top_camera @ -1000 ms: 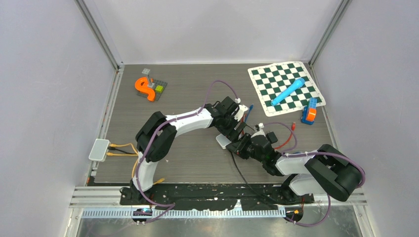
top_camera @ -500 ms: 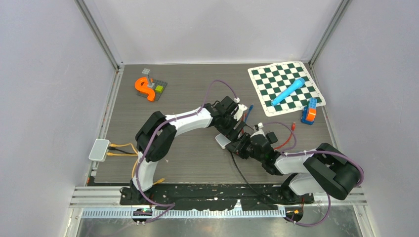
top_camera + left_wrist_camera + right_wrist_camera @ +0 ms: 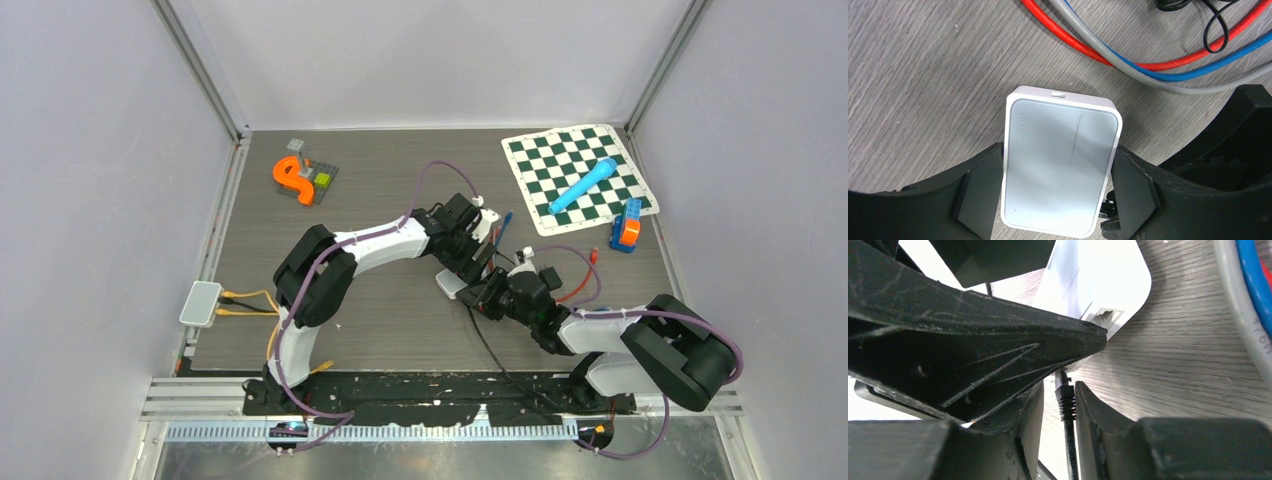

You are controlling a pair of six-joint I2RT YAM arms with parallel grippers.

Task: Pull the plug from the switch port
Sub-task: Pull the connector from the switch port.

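roughly at the middle of the table [image 3: 380, 180], the two arms meet over the switch [image 3: 1060, 165]. the left arm [image 3: 375, 243] rises from its base, bends at the elbow and stretches its forearm out to the right, with the wrist turned down toward the table. the left gripper [image 3: 1058, 191] has its jaws grasping the white switch by its two long sides, one black finger [image 3: 980, 195] pressed to each flank, and the box lies flat on the wood grain.

the right arm [image 3: 600, 325] folds low over the near right part of the table, its forearm reaching left so that the right gripper [image 3: 1058, 390] comes up against the switch from the near side. in the right wrist view the black plug [image 3: 1064, 401] stands between the narrowly parted jaws, just beside one finger with a thin gap at the other, so it cannot be told whether they are clamping it or loose. the tip of the plug runs up behind a finger of the left gripper toward the edge of the switch, and whether it is seated there is hidden. an open port [image 3: 1105, 316] shows on that edge.

red [image 3: 1058, 30], blue [image 3: 1198, 67] and grey [image 3: 1128, 67] cables lie loose on the table beyond the switch.
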